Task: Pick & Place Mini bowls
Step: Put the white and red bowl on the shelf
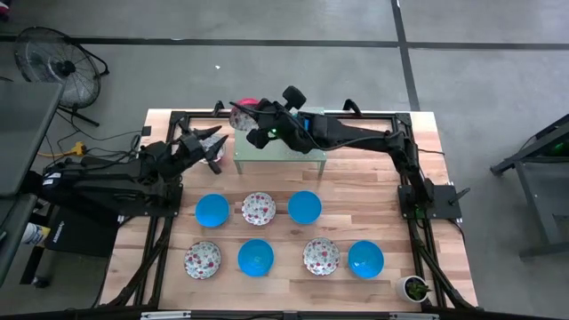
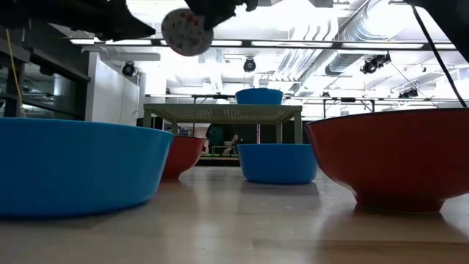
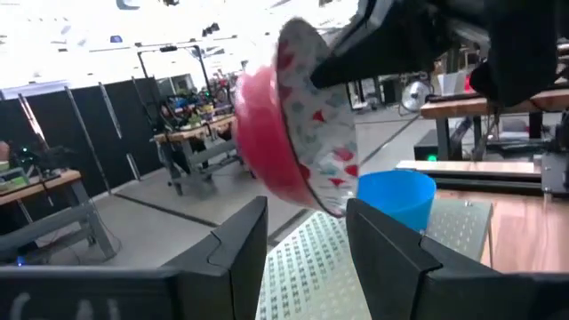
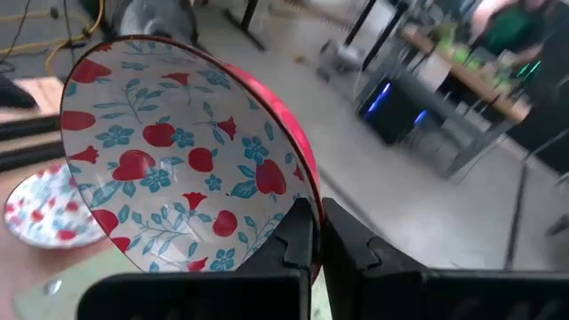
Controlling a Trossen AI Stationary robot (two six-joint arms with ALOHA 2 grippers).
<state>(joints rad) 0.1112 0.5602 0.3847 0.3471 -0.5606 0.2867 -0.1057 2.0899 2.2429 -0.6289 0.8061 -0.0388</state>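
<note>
My right gripper (image 4: 318, 236) is shut on a mini bowl (image 4: 178, 169), white inside with red and blue flowers and red outside, above the far left corner of the pale green rack (image 1: 280, 158). That bowl shows high up in the low view (image 2: 187, 31) and in the high view (image 1: 242, 110). My left gripper (image 3: 307, 249) is open just left of the rack, its fingers pointing at the held bowl (image 3: 307, 133) without touching it. A blue bowl (image 3: 400, 197) stands on the rack. Several blue and floral bowls sit in two rows on the table, such as one blue bowl (image 1: 212, 211) and one floral bowl (image 1: 259, 209). My right gripper pinches the floral bowl by its rim (image 4: 305, 191), one finger inside the hollow and one on the red outer wall. The bowl is lifted clear, tipped up on edge with its open side facing out sideways.
Another floral bowl (image 4: 44, 212) lies on the table beside the rack, near my left gripper. A small potted plant (image 1: 414, 287) stands at the table's near right corner. A fan (image 1: 53, 62) stands on the floor beyond the far left corner.
</note>
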